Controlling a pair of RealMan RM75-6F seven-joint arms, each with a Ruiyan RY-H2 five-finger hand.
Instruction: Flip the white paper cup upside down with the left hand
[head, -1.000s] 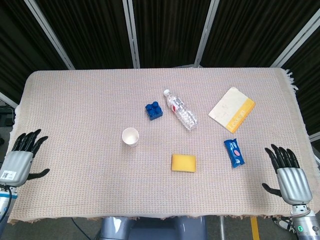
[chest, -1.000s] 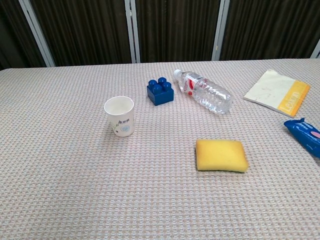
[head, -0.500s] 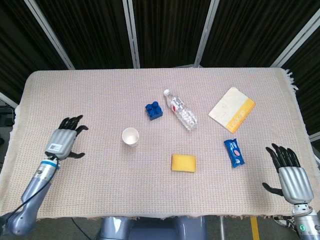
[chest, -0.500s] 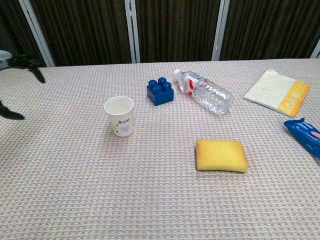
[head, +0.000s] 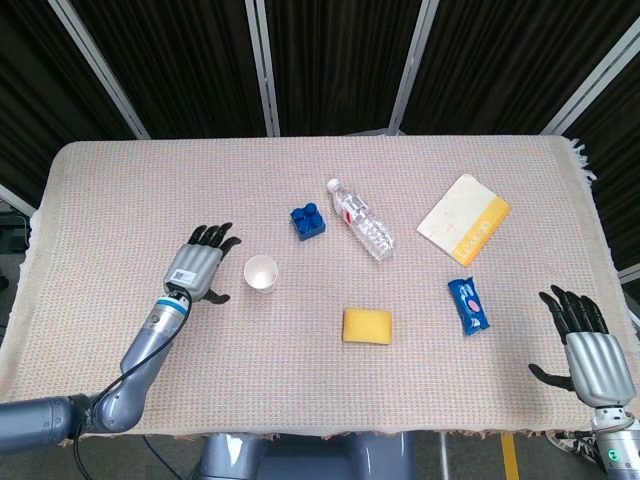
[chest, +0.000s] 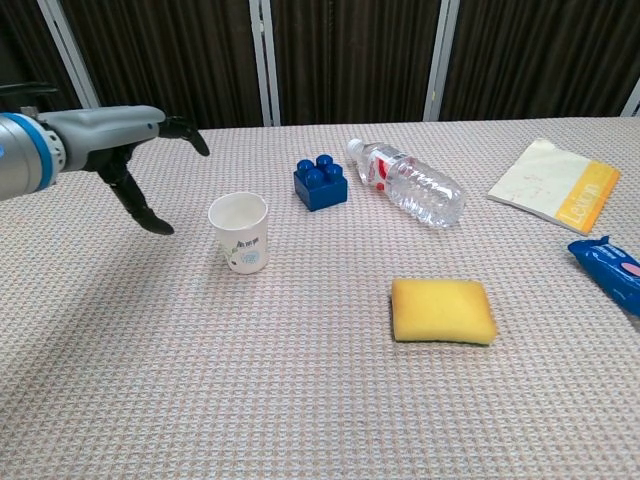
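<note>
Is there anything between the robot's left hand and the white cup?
No. Only bare tablecloth lies between the left hand and the white paper cup, clearest in the head view.

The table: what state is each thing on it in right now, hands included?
white paper cup: upright, mouth up, not held.
left hand: open, beside the cup, not touching.
right hand: open, at the table's edge.
water bottle: lying on its side, capped.
blue brick: studs up.
sponge: lying flat.
booklet: closed, flat.
blue packet: lying flat.

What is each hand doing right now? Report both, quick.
Left hand: open, holding nothing, beside the white paper cup, not touching it.
Right hand: open, holding nothing, at the table's edge.
</note>
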